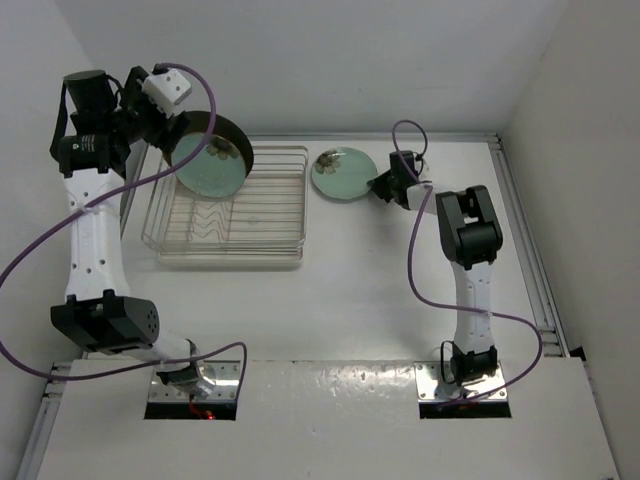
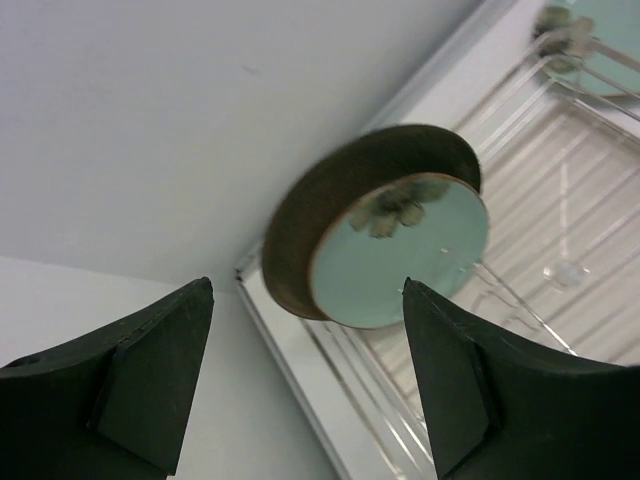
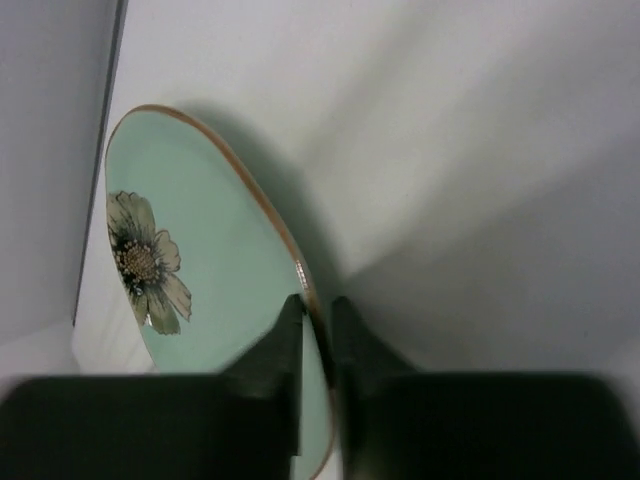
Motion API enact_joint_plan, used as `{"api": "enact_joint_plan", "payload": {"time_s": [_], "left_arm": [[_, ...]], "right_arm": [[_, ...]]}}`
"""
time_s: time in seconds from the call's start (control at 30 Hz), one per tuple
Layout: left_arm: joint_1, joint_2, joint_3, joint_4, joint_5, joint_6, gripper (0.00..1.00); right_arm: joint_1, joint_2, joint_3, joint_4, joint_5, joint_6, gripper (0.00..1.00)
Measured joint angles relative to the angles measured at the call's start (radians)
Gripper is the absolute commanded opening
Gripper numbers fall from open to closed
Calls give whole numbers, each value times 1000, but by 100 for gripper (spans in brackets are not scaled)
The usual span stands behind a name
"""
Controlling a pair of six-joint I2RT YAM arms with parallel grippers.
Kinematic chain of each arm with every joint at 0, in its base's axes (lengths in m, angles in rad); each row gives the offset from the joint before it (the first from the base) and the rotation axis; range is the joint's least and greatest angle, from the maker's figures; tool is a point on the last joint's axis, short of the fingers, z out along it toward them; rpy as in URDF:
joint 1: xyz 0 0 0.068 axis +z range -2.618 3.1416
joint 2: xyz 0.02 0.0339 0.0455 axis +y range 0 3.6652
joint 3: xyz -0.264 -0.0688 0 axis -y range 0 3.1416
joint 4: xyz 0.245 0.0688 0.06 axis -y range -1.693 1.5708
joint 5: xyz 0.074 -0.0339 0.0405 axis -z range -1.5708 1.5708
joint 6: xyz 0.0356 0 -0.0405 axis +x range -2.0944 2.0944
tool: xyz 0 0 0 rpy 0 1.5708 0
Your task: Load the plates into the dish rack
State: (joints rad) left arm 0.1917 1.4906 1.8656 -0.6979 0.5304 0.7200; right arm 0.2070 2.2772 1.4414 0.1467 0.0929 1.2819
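One plate to go. Lying on the table [image 1: 330, 300], just to the right of the dish rack [image 1: 232, 252]: the last green plate [image 1: 340, 172], flower mark facing up. Standing on edge at the far left end of the rack: the brown plate [image 1: 228, 128] at the back and the other green plate [image 1: 208, 165] right in front of it, touching.

Pinching the right side of the last green plate with the right fingers [image 1: 383, 185], almost shut, one on each side of the rim. Reaching in from the right, arm stretched far forward, wrist low by the table. So, plate to the left of the fingers, rack further left again. Round plate, so no long side to line up. Probably a lift next, then a pass to the left fingers and a tip up onto its edge, into a free slot beside the other two.

Held up high by the far left corner of the rack: the left fingers [image 1: 160, 128], wide apart, holding nothing. Close to the rack, but well apart from the loose plate. Probably over to take it from the right fingers next.
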Motion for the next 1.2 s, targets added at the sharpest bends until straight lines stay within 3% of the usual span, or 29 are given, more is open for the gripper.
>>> {"api": "enact_joint_plan", "payload": {"time_s": [0.2, 0.37, 0.57, 0.7, 0.93, 1.2], "left_arm": [[0, 0, -59, -50, 49, -28, 82], [-42, 3, -59, -64, 87, -19, 83], [-215, 64, -59, -72, 105, 23, 85], [-385, 155, -36, -80, 89, 70, 86], [-669, 345, 137, -86, 125, 119, 90], [-762, 402, 215, -77, 279, 89, 90]], "right_arm": [[-29, -20, -113, 170, -75, 30, 0], [-58, -182, -197, 132, -109, -273, 0], [-51, -608, -328, 37, -108, -827, 0], [-40, -841, -375, 10, -185, -1039, 0], [27, -1107, -518, -75, -312, -1219, 0], [111, -1230, -594, -209, -385, -1301, 0]]}}
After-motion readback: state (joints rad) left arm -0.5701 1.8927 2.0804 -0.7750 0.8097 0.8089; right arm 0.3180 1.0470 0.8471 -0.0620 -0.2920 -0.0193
